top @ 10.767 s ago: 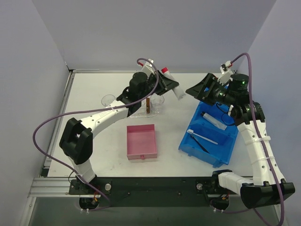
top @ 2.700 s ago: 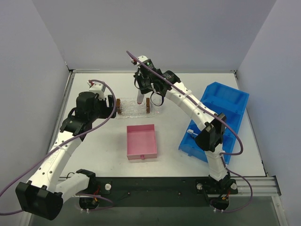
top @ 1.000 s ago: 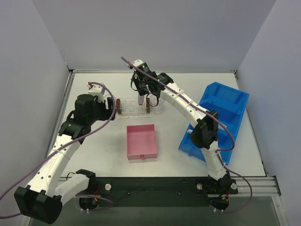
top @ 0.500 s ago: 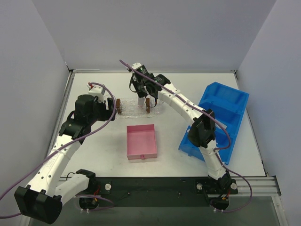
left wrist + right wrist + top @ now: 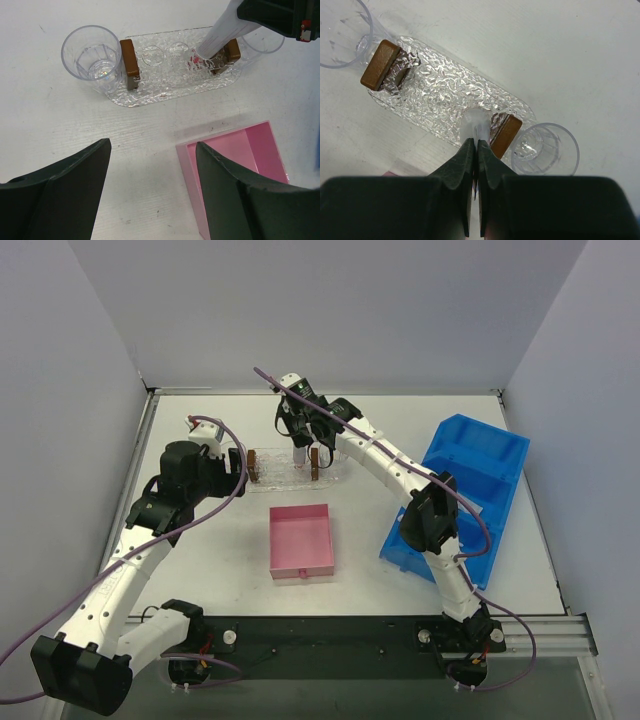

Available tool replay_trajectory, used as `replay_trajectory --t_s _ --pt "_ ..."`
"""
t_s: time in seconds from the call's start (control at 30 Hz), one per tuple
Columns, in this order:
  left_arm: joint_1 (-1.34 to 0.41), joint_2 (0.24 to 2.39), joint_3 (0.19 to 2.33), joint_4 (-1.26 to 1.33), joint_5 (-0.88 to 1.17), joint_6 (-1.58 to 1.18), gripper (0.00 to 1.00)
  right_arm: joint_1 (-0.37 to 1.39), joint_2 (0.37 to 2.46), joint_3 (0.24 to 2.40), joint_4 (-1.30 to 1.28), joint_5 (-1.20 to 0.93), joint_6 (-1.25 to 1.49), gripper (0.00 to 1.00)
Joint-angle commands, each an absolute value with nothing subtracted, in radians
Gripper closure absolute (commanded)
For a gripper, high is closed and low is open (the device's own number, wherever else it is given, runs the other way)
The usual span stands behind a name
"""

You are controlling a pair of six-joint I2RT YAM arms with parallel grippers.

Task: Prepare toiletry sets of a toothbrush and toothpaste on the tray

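White table (image 5: 360, 580): your right gripper (image 5: 474, 144) is clamped on the toothpaste (image 5: 217, 32), cap end down on the tray (image 5: 160, 87) at far centre, beside its right brown block (image 5: 506, 134). Your left gripper (image 5: 151, 147) gapes wide, empty.

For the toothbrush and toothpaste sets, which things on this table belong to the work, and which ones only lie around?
Belong to the work: tray; toothpaste, held by the right gripper, cap end down at the tray.

Only lying around: pink box; two clear cups at the tray's ends; blue bin. The left gripper is open, holding nothing.
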State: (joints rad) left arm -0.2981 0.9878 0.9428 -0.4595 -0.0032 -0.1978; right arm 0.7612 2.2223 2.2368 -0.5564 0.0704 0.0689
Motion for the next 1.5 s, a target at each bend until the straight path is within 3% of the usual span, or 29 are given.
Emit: replay_trajectory --t_s 0.0,1.07,1.17,1.3,1.47 --pt "-0.295 0.979 0.946 -0.411 -0.005 -0.187 0.21 0.769 2.230 2.269 -0.520 0.069 0.057 1.00" --pt "-0.295 0.974 0.939 -0.408 0.000 -0.183 0.21 0.761 2.263 2.224 -0.505 0.044 0.054 1.00" --pt "-0.295 0.977 0.937 -0.411 0.000 -0.181 0.21 0.761 2.260 2.221 -0.506 0.044 0.054 0.94" --pt "-0.295 0.977 0.939 -0.411 0.000 -0.181 0.21 0.761 2.255 2.224 -0.505 0.046 0.054 0.78" --pt "-0.295 0.979 0.939 -0.410 0.000 -0.178 0.21 0.761 2.250 2.241 -0.506 0.051 0.052 0.71"
